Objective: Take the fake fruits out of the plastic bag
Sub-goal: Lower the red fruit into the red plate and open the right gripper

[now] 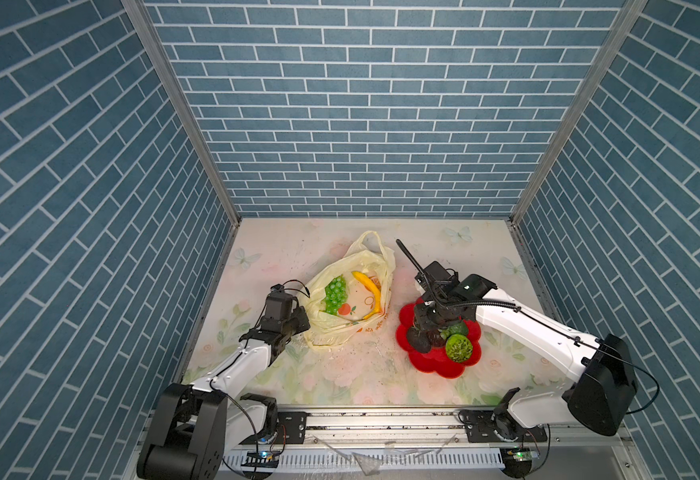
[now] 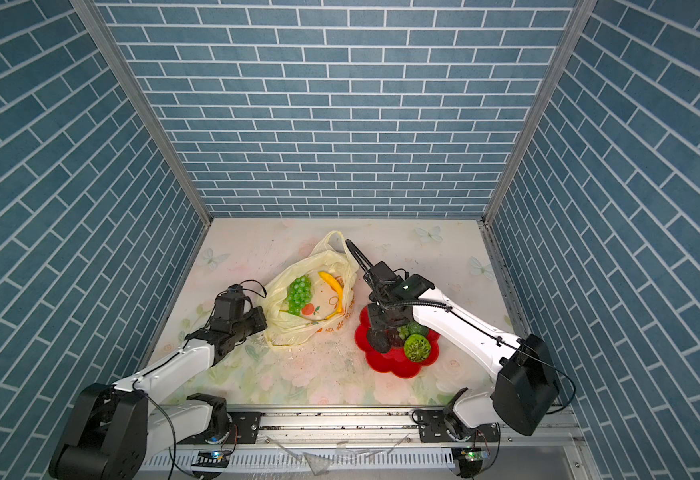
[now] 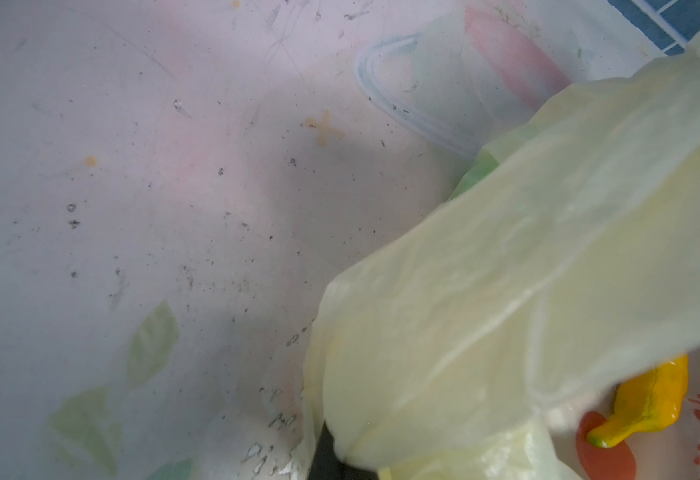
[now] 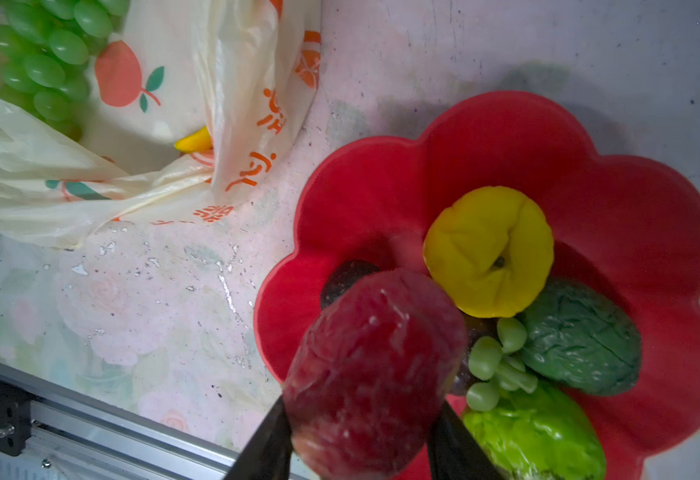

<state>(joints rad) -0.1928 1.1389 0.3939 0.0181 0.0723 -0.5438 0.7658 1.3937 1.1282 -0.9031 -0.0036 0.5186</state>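
Plastic bag (image 1: 323, 332) lying open, green grapes (image 1: 335, 294) and banana (image 1: 368, 287) inside, dark red fruit (image 4: 373, 370) above other fruits (image 4: 489, 249) on red plate (image 4: 381, 199)

Both top views look down from six o'clock, sharing the table (image 1: 340, 374); wrist cameras closely overlook plastic bag (image 3: 506, 270) and plate (image 4: 381, 187).

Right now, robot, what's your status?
Left end effector shut on plastic bag. Right end effector holds red fruit over plate. Grapes, banana in bag. Nothing blocking.
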